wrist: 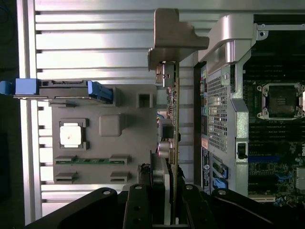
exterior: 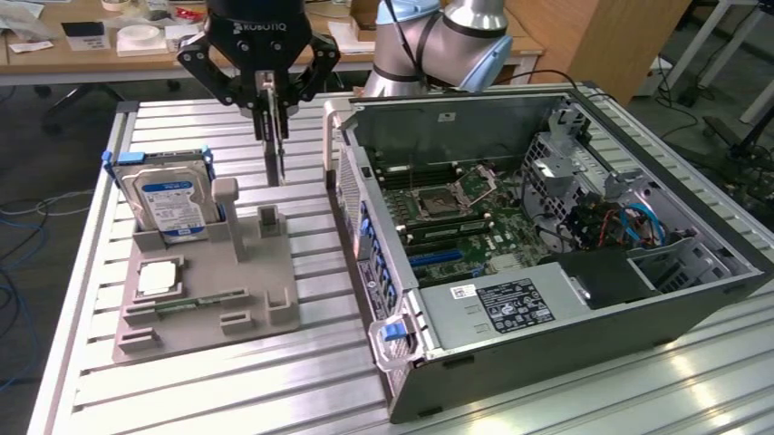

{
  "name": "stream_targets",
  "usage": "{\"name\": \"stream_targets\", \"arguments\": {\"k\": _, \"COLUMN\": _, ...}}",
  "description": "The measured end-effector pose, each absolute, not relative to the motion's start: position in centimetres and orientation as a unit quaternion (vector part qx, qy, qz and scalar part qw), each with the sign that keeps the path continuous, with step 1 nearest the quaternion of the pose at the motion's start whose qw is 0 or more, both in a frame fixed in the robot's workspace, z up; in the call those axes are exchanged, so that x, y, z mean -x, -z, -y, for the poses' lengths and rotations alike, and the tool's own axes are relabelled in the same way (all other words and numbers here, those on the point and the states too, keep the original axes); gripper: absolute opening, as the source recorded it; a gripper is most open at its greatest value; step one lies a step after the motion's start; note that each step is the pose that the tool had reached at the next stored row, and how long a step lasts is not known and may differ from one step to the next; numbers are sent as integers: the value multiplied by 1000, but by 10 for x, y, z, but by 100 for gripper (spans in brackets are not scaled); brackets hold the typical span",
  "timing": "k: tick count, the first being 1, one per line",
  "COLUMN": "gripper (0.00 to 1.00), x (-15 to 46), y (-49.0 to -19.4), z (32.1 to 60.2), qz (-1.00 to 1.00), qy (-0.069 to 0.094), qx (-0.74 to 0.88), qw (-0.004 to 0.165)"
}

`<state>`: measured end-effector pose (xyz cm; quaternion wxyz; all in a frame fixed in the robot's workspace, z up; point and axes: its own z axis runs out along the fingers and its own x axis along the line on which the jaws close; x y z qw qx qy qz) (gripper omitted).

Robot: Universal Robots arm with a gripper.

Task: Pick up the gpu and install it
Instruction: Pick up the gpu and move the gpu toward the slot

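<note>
Starting at the exterior view's left, the hard drive [exterior: 169, 204] stands in the grey fixture [exterior: 260, 290]. Just right of it, the gripper [exterior: 274, 109] is clamped on the gpu [exterior: 275, 149], which hangs above the table, apart from the fixture. The pick-up looks done and the install not yet. Seating it calls for lining the card's connector edge up with a slot in the open case [exterior: 677, 299]. Its long axis runs roughly level, with the metal bracket [wrist: 174, 36] pointing away from the exterior camera.

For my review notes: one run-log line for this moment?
gripper: shut on gpu | gpu: in air beside open case | install: not yet done
</note>
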<state>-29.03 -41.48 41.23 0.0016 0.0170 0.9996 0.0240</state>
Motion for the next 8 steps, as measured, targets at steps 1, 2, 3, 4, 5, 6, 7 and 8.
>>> {"name": "stream_targets", "arguments": {"k": 1, "gripper": 28, "x": 290, "y": -416, "z": 415, "qz": -1000, "qy": -24, "qx": -17, "qw": 2}}
{"name": "stream_targets", "arguments": {"k": 2, "gripper": 28, "x": 290, "y": -419, "z": 415, "qz": -1000, "qy": -24, "qx": -17, "qw": 2}}
{"name": "stream_targets", "arguments": {"k": 3, "gripper": 28, "x": 290, "y": -422, "z": 415, "qz": -1000, "qy": -24, "qx": -17, "qw": 2}}
{"name": "stream_targets", "arguments": {"k": 4, "gripper": 28, "x": 290, "y": -424, "z": 415, "qz": -1000, "qy": -24, "qx": -17, "qw": 2}}
{"name": "stream_targets", "arguments": {"k": 5, "gripper": 28, "x": 290, "y": -426, "z": 415, "qz": -1000, "qy": -24, "qx": -17, "qw": 2}}
{"name": "stream_targets", "arguments": {"k": 6, "gripper": 28, "x": 290, "y": -426, "z": 415, "qz": -1000, "qy": -24, "qx": -17, "qw": 2}}
{"name": "stream_targets", "arguments": {"k": 7, "gripper": 28, "x": 290, "y": -426, "z": 415, "qz": -1000, "qy": -24, "qx": -17, "qw": 2}}
{"name": "stream_targets", "arguments": {"k": 8, "gripper": 28, "x": 290, "y": -426, "z": 415, "qz": -1000, "qy": -24, "qx": -17, "qw": 2}}
